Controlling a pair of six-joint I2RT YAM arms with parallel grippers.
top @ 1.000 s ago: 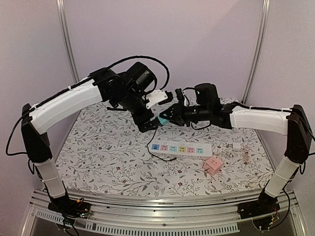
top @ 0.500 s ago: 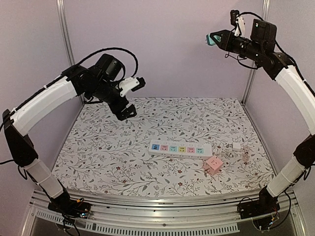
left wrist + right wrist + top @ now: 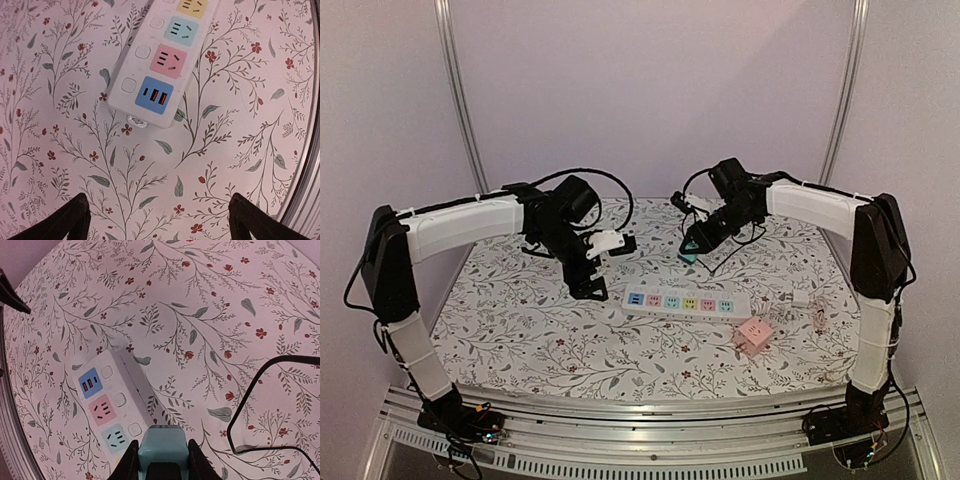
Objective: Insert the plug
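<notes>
1. The right claw (image 3: 691,247) is closed narrow on the teal plug (image 3: 162,442), with a finger on each flank. It holds the plug in the air over the rear part of the bench (image 3: 520,330), and the plug touches nothing
2. The power strip (image 3: 685,303) lies flat on the floral cloth. Its long axis runs left to right across the bench, slightly slanted, with the blue USB face (image 3: 154,95) at the end towards the left arm
3. From the plug, the strip lies below and towards the arms' bases. In the right wrist view the row of sockets runs up to the plug's left edge, and the yellow socket is the closest one in that view
4. The left claw (image 3: 159,200) is spread wide and holds nothing. It hovers just off the strip's USB end and looks down on it
5. The left claw is the nearer to the strip, but the right arm has the plug, so the insertion looks like the right arm's job. The left could steady the strip
6. There are no bins or trays here. The sockets are the only receptacles, and every one in view is empty
7. A black cable (image 3: 260,390) loops in the air to the plug's right. A pink cube adapter (image 3: 753,335) and a small white adapter (image 3: 803,298) sit by the strip's right end, and whether they touch it I cannot tell
8. The plug's pins are hidden, so I cannot judge how they line up with the slots
</notes>
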